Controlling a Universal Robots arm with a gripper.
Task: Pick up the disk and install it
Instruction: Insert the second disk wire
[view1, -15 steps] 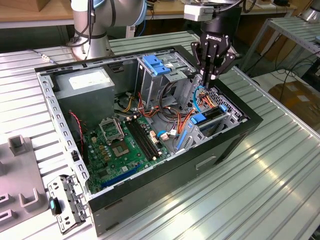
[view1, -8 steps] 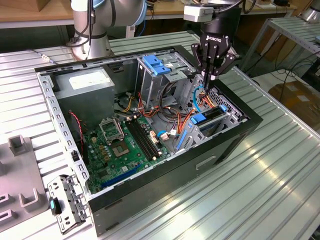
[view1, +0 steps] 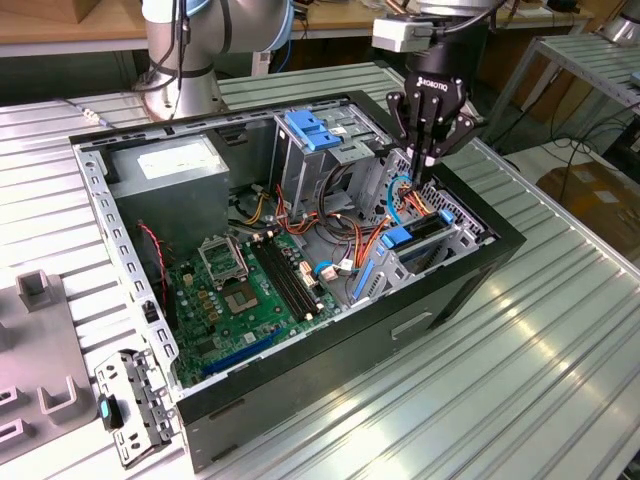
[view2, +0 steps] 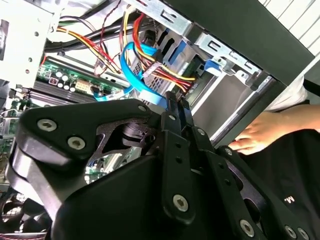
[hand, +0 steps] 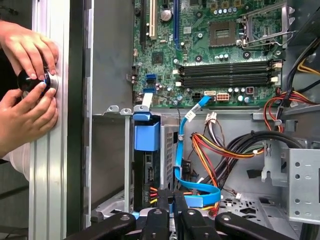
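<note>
Fingers of the gripper (view1: 428, 158) are closed on the blue cable, just above the computer case's (view1: 470, 275) drive bay, where the disk (hand: 146, 150) sits upright in its blue frame.

Your arm (view1: 190, 40) reaches over, wrist pointing straight down. Gripper (view1: 428, 158) hangs low, fingers (view2: 175, 112) nearly closed, the blue cable between them. Your two fingertips are pinching the cable.
</note>
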